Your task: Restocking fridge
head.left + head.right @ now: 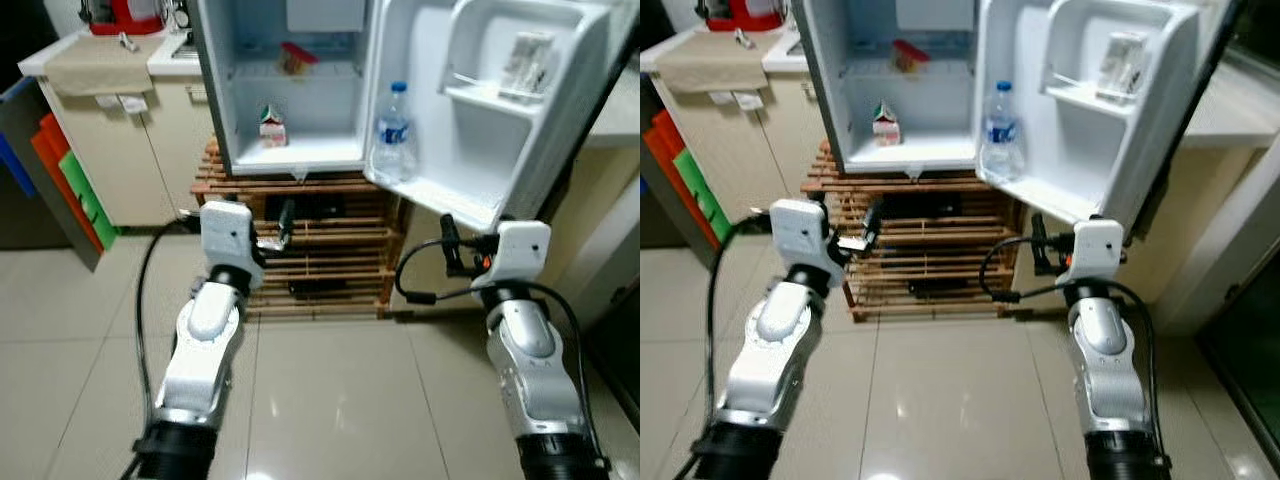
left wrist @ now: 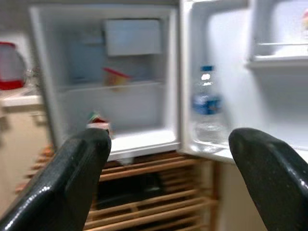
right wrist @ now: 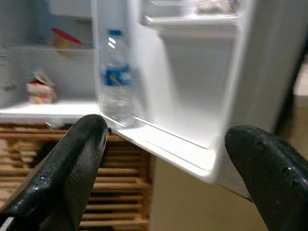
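A small white fridge [image 1: 215, 90] stands open on a slatted wooden rack [image 1: 330, 255]. On its bottom shelf sits a small carton [image 1: 271, 127], and a red-topped item [image 1: 296, 57] rests on the shelf above. A water bottle [image 1: 394, 130] stands in the lower shelf of the open door [image 1: 560, 130], and a clear packet [image 1: 527, 65] sits in the upper door shelf. My left gripper [image 2: 171, 139] is open and holds nothing, raised in front of the rack below the fridge. My right gripper [image 3: 168, 131] is open too, just below the door's lower edge.
A cream cabinet [image 1: 150, 150] with a red kettle [image 1: 130, 15] and a cloth [image 1: 100, 62] stands to the left. Coloured boards [image 1: 70, 170] lean against it. A pale wall [image 1: 600, 230] lies behind the door on the right. Tiled floor [image 1: 340, 400] spreads in front.
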{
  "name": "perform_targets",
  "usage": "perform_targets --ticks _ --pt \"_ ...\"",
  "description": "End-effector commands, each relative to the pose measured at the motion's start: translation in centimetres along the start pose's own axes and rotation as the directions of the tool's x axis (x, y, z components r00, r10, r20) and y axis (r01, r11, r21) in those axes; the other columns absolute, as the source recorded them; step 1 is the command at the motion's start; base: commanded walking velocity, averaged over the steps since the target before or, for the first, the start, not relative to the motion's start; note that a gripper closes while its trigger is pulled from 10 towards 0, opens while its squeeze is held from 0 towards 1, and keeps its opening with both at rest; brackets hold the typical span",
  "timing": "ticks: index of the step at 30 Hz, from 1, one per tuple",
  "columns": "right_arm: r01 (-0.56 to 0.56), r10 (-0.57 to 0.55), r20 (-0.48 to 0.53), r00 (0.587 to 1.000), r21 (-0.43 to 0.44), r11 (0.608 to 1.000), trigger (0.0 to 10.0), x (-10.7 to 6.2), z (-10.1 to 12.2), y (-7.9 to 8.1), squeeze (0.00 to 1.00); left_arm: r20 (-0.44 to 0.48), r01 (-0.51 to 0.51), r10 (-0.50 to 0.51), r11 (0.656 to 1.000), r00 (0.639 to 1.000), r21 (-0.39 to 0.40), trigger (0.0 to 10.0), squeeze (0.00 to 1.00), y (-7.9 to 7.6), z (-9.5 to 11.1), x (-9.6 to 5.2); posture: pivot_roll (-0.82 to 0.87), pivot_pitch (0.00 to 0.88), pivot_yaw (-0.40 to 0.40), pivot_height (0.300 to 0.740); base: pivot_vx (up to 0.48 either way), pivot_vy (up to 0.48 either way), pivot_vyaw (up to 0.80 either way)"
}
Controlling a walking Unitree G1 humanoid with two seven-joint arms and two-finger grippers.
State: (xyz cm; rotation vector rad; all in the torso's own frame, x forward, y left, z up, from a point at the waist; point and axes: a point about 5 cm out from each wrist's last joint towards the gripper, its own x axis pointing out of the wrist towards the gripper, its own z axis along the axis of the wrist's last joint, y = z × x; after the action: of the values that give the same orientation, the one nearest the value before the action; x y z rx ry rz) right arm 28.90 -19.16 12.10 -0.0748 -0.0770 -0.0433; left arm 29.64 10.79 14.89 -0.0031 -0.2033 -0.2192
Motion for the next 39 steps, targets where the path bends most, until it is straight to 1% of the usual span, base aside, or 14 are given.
perform_targets --ticks 1,18,20,23,25,29,31,32,34,35,36,37,38,39 --pt "-0.018 0.018 0.016 1.000 0.005 1.000 10.0 0.3 0.6 0.6 0.00 -0.005 -0.023 0.023 1.000 1.000 0.017 10.0 0.00 1.0 -0.1 -0.1 -0.12 0.000 0.004 0.740 0.375 -0.296 0.00" --pt "-0.019 0.019 0.016 1.000 -0.005 1.000 10.0 0.5 0.6 0.3 0.00 0.024 -0.005 0.005 1.000 1.000 -0.004 10.0 0.00 0.7 0.1 0.3 -0.13 0.000 0.005 0.740 0.356 -0.318 0.00" --pt "-0.119 0.118 0.017 0.993 0.041 0.992 10.0 -0.4 0.5 0.8 0.00 0.030 -0.007 0.007 1.000 1.000 -0.009 10.0 0.00 0.7 0.1 0.2 -0.13 0.000 -0.001 0.740 0.000 0.000 0.00" --pt "-0.221 0.221 -0.007 0.975 0.038 0.975 10.0 -1.8 0.1 1.1 0.00 0.029 -0.011 0.011 1.000 1.000 -0.005 10.0 0.00 0.8 0.1 0.1 -0.13 0.000 -0.005 0.740 0.000 0.000 0.00" --pt "-0.241 0.242 -0.024 0.970 0.034 0.970 10.0 -2.3 -0.2 1.0 0.00 0.028 -0.012 0.012 1.000 1.000 -0.005 10.0 0.00 0.9 0.1 0.1 -0.13 0.000 -0.005 0.740 0.000 0.000 0.00" --pt "-0.286 0.288 -0.155 0.945 0.040 0.957 10.0 -4.5 -2.5 -0.2 0.00 0.008 -0.015 0.015 1.000 1.000 -0.012 10.0 0.00 0.9 -0.3 -0.1 -0.15 0.000 -0.002 0.740 0.000 0.000 0.00" --pt "-0.295 0.297 -0.269 0.916 0.051 0.954 10.0 -5.7 -4.5 -1.5 0.00 -0.028 -0.026 0.025 0.999 0.999 -0.032 10.0 0.00 1.1 -1.1 0.0 -0.15 0.000 0.002 0.740 0.000 0.000 0.00" --pt "-0.295 0.297 -0.269 0.916 0.051 0.954 10.0 -5.7 -4.5 -1.5 0.00 -0.028 -0.026 0.025 0.999 0.999 -0.032 10.0 0.00 1.1 -1.1 0.0 -0.15 0.000 0.002 0.740 0.000 0.000 0.00" --pt "-0.283 0.273 -0.362 0.891 0.027 0.959 10.0 -5.8 -5.9 -2.5 0.00 -0.109 -0.043 0.043 0.999 0.993 0.000 10.0 0.00 1.6 -2.5 0.2 -0.16 0.000 0.004 0.740 0.000 0.000 0.00" --pt "-0.266 0.243 -0.402 0.883 -0.002 0.964 10.0 -5.6 -6.6 -3.1 0.00 -0.185 -0.066 0.069 0.998 0.980 0.024 10.0 0.00 2.2 -4.0 0.2 -0.16 0.000 0.005 0.740 0.000 0.000 0.00" --pt "-0.266 0.243 -0.402 0.883 -0.002 0.964 10.0 -5.6 -6.6 -3.1 0.00 -0.185 -0.066 0.069 0.998 0.980 0.024 10.0 0.00 2.2 -4.0 0.2 -0.16 0.000 0.005 0.740 0.000 0.000 0.00" --pt "-0.236 0.188 -0.454 0.871 -0.052 0.970 10.0 -5.3 -7.4 -4.0 0.00 -0.262 -0.090 0.101 0.995 0.960 0.051 10.0 0.00 2.9 -5.5 0.1 -0.16 0.000 0.006 0.740 0.000 0.000 0.00" --pt "-0.236 0.188 -0.454 0.871 -0.052 0.970 10.0 -5.3 -7.4 -4.0 0.00 -0.262 -0.090 0.101 0.995 0.960 0.051 10.0 0.00 2.9 -5.5 0.1 -0.16 0.000 0.006 0.740 0.000 0.000 0.00" --pt "-0.181 0.093 -0.499 0.862 -0.132 0.975 10.0 -4.7 -8.1 -5.3 0.00 -0.376 -0.071 0.108 0.991 0.920 0.110 10.0 0.00 3.4 -7.9 -0.4 -0.15 0.000 0.008 0.740 0.000 0.000 0.00"
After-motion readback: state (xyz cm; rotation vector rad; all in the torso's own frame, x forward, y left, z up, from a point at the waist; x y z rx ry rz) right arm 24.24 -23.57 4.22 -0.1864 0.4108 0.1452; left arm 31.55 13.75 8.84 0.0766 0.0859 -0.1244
